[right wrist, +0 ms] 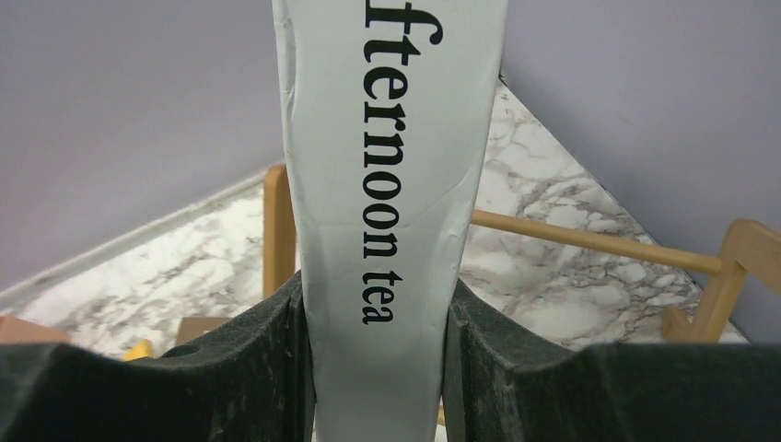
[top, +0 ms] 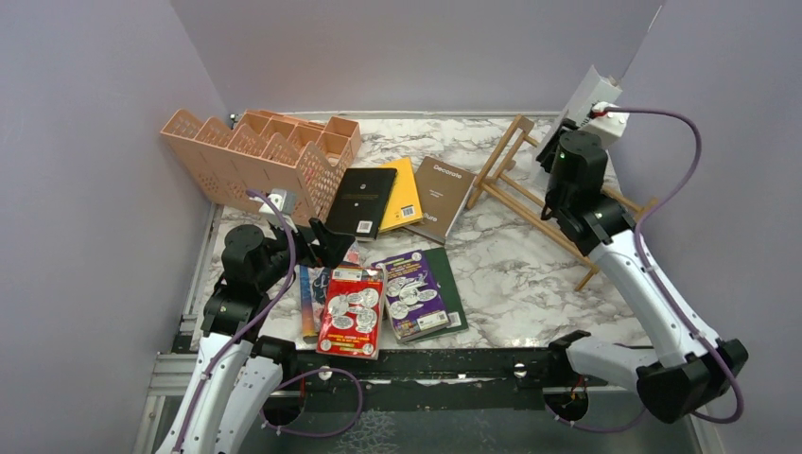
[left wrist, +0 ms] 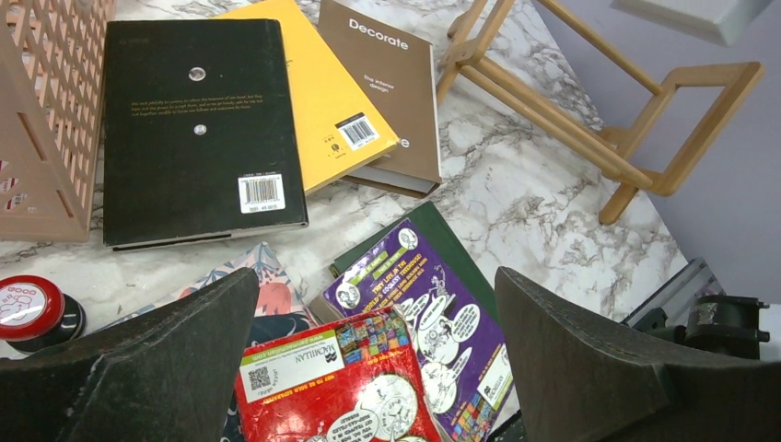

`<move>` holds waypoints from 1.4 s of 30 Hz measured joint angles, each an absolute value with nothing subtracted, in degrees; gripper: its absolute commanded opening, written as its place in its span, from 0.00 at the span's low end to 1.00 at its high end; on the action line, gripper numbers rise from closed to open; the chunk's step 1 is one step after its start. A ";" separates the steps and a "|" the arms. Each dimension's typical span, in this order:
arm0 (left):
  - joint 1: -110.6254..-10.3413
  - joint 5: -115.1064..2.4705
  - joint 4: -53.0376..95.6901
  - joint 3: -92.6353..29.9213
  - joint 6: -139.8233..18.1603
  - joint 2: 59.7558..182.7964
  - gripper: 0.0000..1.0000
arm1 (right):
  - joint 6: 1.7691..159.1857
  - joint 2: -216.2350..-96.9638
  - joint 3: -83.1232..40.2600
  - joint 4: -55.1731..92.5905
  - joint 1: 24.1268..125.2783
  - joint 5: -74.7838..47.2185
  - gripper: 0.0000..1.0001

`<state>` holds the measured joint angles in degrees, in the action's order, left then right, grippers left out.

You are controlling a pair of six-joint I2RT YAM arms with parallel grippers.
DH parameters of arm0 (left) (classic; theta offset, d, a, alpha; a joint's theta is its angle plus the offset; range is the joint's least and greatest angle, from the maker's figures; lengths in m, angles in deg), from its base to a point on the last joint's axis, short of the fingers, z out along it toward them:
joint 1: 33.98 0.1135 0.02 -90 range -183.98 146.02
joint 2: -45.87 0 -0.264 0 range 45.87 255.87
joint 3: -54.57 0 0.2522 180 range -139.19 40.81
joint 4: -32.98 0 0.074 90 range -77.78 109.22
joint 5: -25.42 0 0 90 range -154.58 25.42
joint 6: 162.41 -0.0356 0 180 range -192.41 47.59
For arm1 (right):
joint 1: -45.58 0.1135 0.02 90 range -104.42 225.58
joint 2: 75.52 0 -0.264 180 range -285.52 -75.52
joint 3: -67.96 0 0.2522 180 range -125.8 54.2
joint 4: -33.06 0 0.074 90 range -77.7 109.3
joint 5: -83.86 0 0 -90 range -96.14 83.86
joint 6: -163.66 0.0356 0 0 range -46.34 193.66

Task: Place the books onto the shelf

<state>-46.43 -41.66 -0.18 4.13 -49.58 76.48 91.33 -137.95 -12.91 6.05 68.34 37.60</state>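
- Top view: right gripper (top: pixel 579 128), upper right, clamps white book (top: pixel 594 95) by the wooden shelf (top: pixel 530 194). Left gripper (top: pixel 326 248), lower left, jaws spread wide, holds nothing.
- Left wrist: black book (left wrist: pixel 198 129), yellow book (left wrist: pixel 313 92) and brown "Decorate" book (left wrist: pixel 391 92) lie flat along the top; red book (left wrist: pixel 341 387) and purple book (left wrist: pixel 433 313) at bottom centre.
- Right wrist: white book upright, pinched between both fingers, shelf rails behind it.

Peach lattice organizer (top: pixel 236 165) on marble table (top: pixel 530 265)
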 measured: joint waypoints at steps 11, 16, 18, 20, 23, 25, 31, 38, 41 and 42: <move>-46.41 -42.03 -0.18 4.19 -49.56 76.72 0.99 | 93.89 -151.94 -12.58 5.52 68.34 38.96 0.37; -46.43 -42.06 -0.18 4.19 -49.56 76.74 0.99 | 97.76 -157.71 -13.35 4.93 68.34 38.52 0.37; -46.43 -42.06 -0.18 4.19 -49.56 76.74 0.99 | 99.07 -159.50 -13.39 4.89 68.34 38.41 0.37; -46.41 -42.06 -0.18 4.19 -49.56 76.72 0.99 | 100.32 -160.99 -13.46 4.87 68.34 38.33 0.37; -46.41 -42.06 -0.15 4.19 -49.56 76.72 0.99 | 102.02 -162.26 -13.81 4.52 68.34 38.11 0.38; -46.41 -42.06 -0.18 4.19 -49.56 76.72 0.99 | 103.27 -162.85 -14.42 4.19 68.34 37.98 0.44; -46.41 -42.06 -0.18 4.23 -49.54 76.70 0.99 | 106.77 -163.18 -15.03 3.10 68.34 36.69 0.52; -46.43 -42.06 -0.18 4.63 -49.54 75.91 0.99 | 108.54 -163.96 -14.94 3.86 68.32 36.32 0.59; -46.41 -42.06 -0.18 4.63 -49.52 75.93 0.99 | 108.80 -164.23 -14.70 4.47 68.32 34.46 0.63; -46.43 -42.06 -0.18 4.63 -49.52 75.93 0.99 | 108.80 -164.23 -14.48 4.82 68.32 33.78 0.65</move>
